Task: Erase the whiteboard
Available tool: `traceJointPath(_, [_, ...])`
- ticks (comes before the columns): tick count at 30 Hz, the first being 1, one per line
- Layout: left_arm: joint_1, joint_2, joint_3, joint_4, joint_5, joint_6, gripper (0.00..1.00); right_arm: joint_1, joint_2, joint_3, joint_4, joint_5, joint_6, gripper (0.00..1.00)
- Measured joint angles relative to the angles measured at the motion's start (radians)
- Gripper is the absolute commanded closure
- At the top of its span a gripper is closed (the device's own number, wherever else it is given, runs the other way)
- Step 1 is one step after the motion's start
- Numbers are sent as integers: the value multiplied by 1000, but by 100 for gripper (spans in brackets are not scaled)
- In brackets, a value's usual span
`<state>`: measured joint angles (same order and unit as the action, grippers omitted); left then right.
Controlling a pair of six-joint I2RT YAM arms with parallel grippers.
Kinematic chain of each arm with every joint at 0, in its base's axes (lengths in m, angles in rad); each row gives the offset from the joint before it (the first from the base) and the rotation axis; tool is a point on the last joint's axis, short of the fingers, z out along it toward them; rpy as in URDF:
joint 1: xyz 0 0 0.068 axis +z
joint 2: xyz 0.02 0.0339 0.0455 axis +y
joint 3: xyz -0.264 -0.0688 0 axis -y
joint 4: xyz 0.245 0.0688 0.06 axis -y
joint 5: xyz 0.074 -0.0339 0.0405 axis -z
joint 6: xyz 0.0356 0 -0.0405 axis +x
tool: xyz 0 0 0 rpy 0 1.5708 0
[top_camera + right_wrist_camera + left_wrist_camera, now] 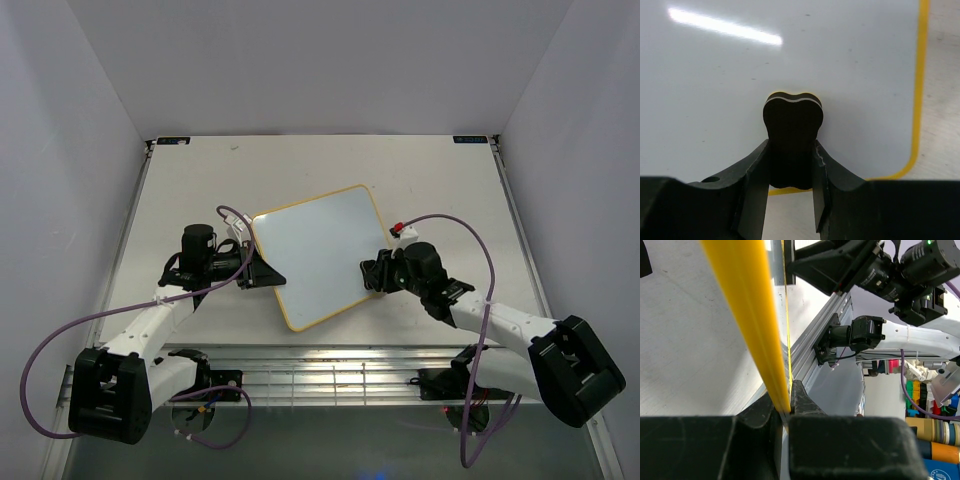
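The whiteboard [318, 257] lies tilted in the middle of the table, its white face blank, with a thin yellow frame. My left gripper [262, 270] is shut on its left edge; in the left wrist view the yellow frame [752, 315] runs up from between the fingertips. My right gripper [372, 275] is at the board's right edge, shut on a small black eraser block [792, 135]. The block's end rests against the white face [740, 90] near the yellow rounded corner [912, 150].
White walls enclose the table on the left, far and right sides. An aluminium rail [330, 370] runs along the near edge between the arm bases. Purple cables [470, 235] loop from both arms.
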<state>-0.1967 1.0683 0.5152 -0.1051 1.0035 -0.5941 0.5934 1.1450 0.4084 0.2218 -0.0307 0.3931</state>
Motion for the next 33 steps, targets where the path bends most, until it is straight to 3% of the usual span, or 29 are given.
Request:
traceJointPath(6, [0,0,0,0,-1,8,100,56,-16,-15,30,24,30,92])
traceJointPath(19, [-9,0,0,2,-2,14,100,83,-71,-25,-136,288,180,92])
traceJointPath(25, [-8,0,0,2,-2,14,100,91,-72,-37,-112,279,166,92])
traceJointPath(33, [-5,0,0,2,3,27,100,314,-116,-85,13,379,174,92])
